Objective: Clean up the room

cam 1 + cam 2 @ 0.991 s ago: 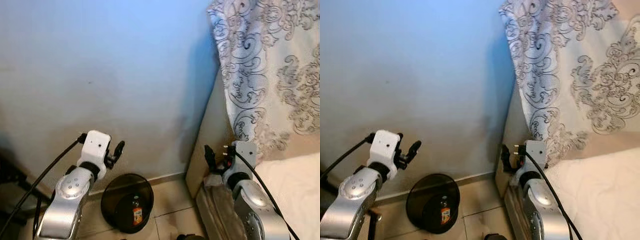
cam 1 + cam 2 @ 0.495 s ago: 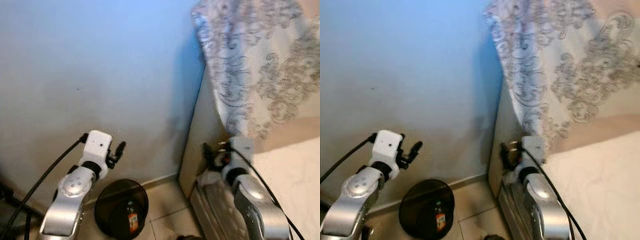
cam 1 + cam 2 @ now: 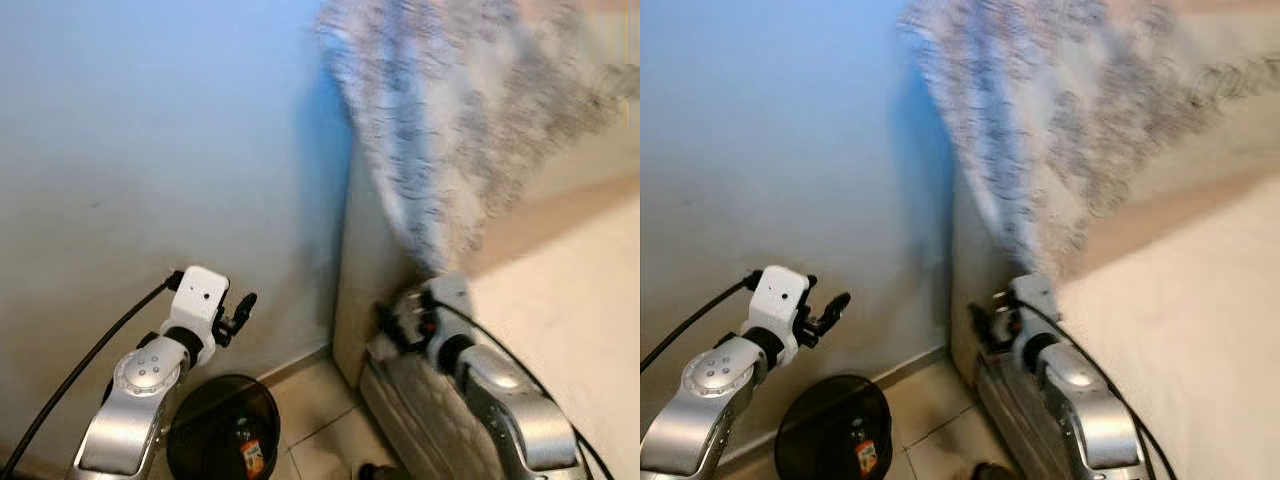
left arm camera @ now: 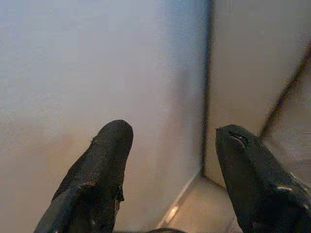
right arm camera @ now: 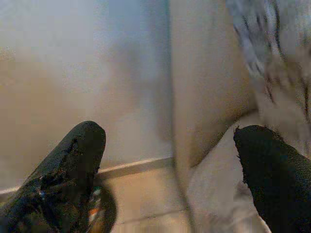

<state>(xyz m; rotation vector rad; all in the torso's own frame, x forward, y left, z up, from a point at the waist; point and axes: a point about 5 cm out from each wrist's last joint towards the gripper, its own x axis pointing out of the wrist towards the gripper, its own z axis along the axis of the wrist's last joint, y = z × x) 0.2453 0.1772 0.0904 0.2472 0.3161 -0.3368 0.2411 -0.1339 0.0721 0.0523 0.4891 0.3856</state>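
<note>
A round dark waste bin (image 3: 215, 432) stands on the tiled floor against the wall, with a small bottle with an orange label (image 3: 250, 458) inside it. My left gripper (image 3: 240, 306) is raised above the bin, pointing at the wall, open with nothing between its fingers (image 4: 104, 160). My right gripper (image 3: 393, 320) is held at the corner of the bed base, open and empty as well; its fingers (image 5: 73, 160) frame the bin's edge (image 5: 106, 209) and the bed corner.
A plain pale wall (image 3: 150, 150) is close in front. A bed (image 3: 570, 300) with a light cover and an upholstered headboard (image 3: 365, 290) takes up the right side, and blurred patterned fabric (image 3: 450, 120) hangs over it. Tiled floor (image 3: 320, 430) lies between bin and bed.
The whole picture has shifted and gone blurred, so the camera has turned right; wall corner, bin and bed slid left. Both arms keep their raised pose, with nothing taken up.
</note>
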